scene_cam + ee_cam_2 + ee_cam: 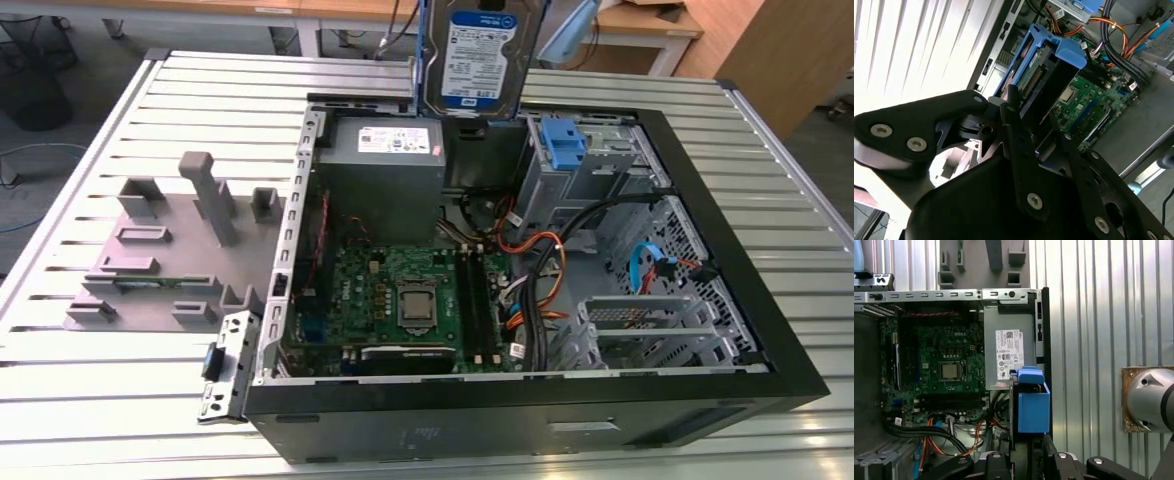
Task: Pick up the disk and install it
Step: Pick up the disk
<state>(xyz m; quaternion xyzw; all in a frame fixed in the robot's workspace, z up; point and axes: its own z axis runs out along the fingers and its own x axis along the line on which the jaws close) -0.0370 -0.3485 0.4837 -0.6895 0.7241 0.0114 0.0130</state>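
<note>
Slatted metal table (120, 110) carries one open computer case (534, 425); above it, jaws pinch one disk (477, 55) (blue-framed).

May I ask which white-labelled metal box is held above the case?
The disk, blue-framed, upright in the hand; the grey box sits inside the case.
</note>
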